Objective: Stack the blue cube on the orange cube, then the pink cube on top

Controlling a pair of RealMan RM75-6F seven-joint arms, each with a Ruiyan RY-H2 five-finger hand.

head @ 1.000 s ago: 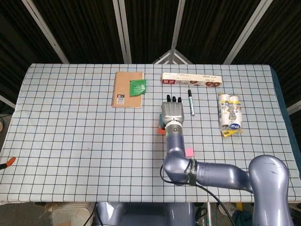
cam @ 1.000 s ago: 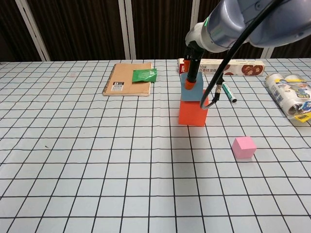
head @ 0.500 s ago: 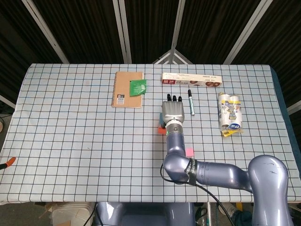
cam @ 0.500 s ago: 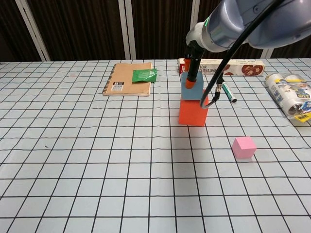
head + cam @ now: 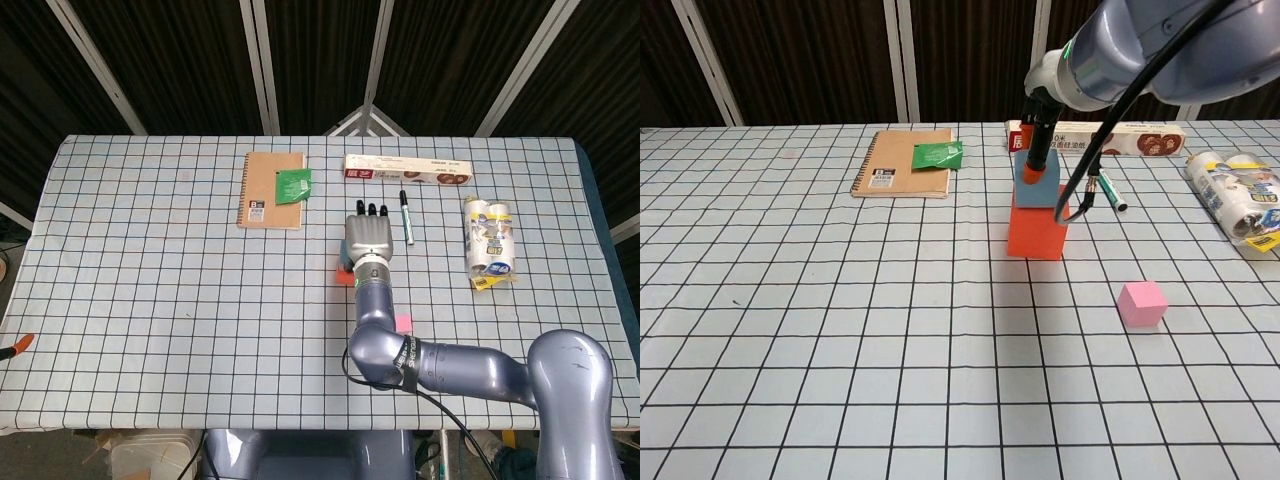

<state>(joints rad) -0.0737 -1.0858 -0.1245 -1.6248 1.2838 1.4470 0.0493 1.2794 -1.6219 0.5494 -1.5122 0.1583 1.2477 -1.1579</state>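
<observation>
head view looks steeply down; chest view low, forward; both share the table (image 5: 150, 260).

There are three cubes, one blue cube (image 5: 1038, 188), one orange cube (image 5: 1036, 232) and one pink cube (image 5: 1141, 302), plus one notebook (image 5: 272, 189), one pen (image 5: 406, 217) and one long box (image 5: 408, 167).

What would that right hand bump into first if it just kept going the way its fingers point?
Probably nothing close. The right hand, over the blue cube, points toward the far table edge; the long box lies slightly rightward and the marker beside the line. Height is unclear, so it may pass above both.
</observation>
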